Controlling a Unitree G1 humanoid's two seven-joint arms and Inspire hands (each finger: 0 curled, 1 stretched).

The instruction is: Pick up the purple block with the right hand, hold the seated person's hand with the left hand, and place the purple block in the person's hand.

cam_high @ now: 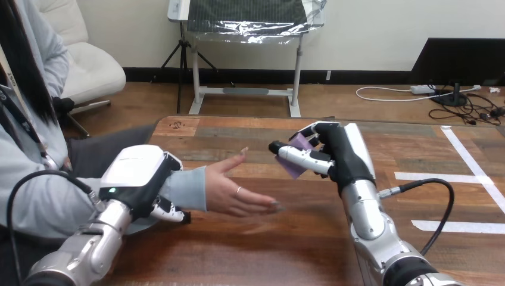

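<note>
The small purple block (pixel 299 156) is pinched between the thumb and fingers of the right hand (pixel 340 156), raised above the brown wooden worktop (pixel 286 250). The person's hand (pixel 238 192) lies open just left of it and lower, fingers pointing toward it. The left hand (pixel 140 179) curls round the person's grey-sleeved wrist.

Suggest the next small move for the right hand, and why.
Probably ease the right hand left and down toward the person's hand. Its fingers pinch the purple block, which sits above the table to the right of that open hand. The left hand is clasped on the person's wrist. Only the gap remains.
</note>
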